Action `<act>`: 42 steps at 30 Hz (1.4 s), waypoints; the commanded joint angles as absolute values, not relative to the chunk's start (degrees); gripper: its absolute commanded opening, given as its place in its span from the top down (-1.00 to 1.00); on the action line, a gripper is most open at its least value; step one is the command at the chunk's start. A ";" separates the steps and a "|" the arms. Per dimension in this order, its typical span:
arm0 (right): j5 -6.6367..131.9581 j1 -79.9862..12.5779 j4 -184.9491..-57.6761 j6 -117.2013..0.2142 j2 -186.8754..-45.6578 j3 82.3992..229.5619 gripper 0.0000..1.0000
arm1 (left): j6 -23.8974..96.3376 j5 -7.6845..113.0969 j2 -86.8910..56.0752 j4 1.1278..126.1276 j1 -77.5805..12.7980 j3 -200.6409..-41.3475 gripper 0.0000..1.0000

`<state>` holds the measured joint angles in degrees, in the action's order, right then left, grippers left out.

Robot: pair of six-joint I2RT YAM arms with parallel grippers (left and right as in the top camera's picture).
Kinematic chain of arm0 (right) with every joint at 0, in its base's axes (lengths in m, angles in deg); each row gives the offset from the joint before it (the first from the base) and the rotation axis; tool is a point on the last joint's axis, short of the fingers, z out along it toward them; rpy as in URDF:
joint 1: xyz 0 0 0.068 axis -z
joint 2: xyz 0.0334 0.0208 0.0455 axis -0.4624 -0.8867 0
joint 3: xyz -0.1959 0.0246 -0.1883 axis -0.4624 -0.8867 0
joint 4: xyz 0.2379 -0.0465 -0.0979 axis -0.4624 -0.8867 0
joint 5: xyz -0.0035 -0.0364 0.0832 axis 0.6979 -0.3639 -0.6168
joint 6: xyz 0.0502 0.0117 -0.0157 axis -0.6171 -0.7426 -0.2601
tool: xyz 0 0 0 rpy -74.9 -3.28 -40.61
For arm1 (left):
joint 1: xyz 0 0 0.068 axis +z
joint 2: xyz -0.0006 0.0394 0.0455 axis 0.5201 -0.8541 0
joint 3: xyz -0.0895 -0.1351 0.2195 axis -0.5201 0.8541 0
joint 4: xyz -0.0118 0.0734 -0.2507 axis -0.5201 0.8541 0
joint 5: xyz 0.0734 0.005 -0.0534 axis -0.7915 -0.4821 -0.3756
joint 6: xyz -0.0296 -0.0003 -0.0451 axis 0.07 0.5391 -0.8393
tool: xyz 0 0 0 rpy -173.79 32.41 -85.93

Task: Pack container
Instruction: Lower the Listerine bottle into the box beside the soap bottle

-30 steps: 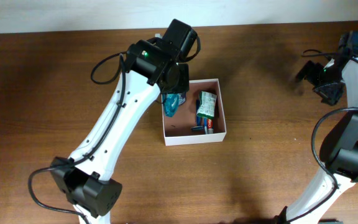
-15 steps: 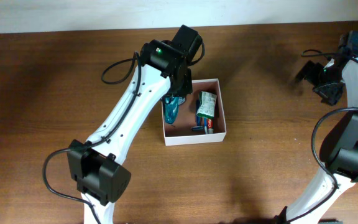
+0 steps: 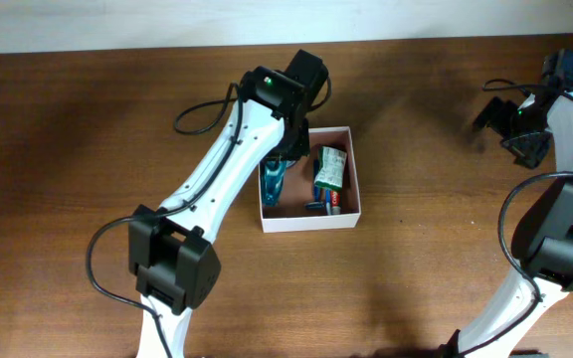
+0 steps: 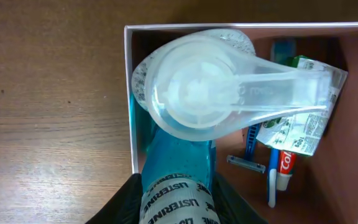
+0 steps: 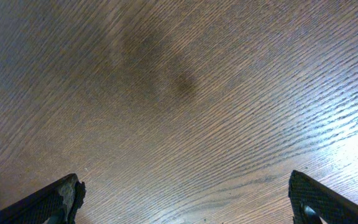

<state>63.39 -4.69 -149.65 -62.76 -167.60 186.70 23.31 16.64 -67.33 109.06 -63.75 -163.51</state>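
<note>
My left gripper (image 4: 178, 202) is clamping its fingers on the teal Listerine mouthwash bottle (image 4: 179, 155) near the label, with the cap end between them. In the last second the arm has been coming down. The bottle was leaning over the left wall, and it is now standing steeper inside the left part of the container (image 4: 129, 93), which is sitting mid-table. Beside it are lying a green sachet (image 4: 297, 127), a razor (image 4: 252, 143) and a toothpaste tube (image 4: 283, 169). I am judging that only lowering and releasing is remaining. Far off, my right gripper (image 5: 188, 202) is hanging wide open over the table (image 5: 166, 93), holding nothing.
</note>
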 commanded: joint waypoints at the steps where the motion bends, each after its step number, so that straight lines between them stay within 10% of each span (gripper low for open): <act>1: 63.90 -4.65 -149.54 -62.84 -167.71 186.35 -0.97 | 23.23 13.43 -67.31 109.34 -63.55 -163.88 0.98; 13: 63.90 -4.65 -149.54 -62.84 -167.71 186.35 -0.96 | 24.76 13.25 -69.78 109.60 -63.55 -163.88 0.74; 22: 63.90 -4.65 -149.54 -62.84 -167.71 186.35 -0.97 | 24.78 13.25 -69.78 110.41 -63.55 -163.88 -0.43; 42: 63.90 -4.65 -149.54 -62.82 -167.71 186.35 -0.97 | 31.68 13.82 -67.85 113.04 -62.81 -167.55 -0.34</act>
<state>63.37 -4.69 -149.67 -62.76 -167.60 186.70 27.71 14.11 -69.19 112.93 -63.59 -164.23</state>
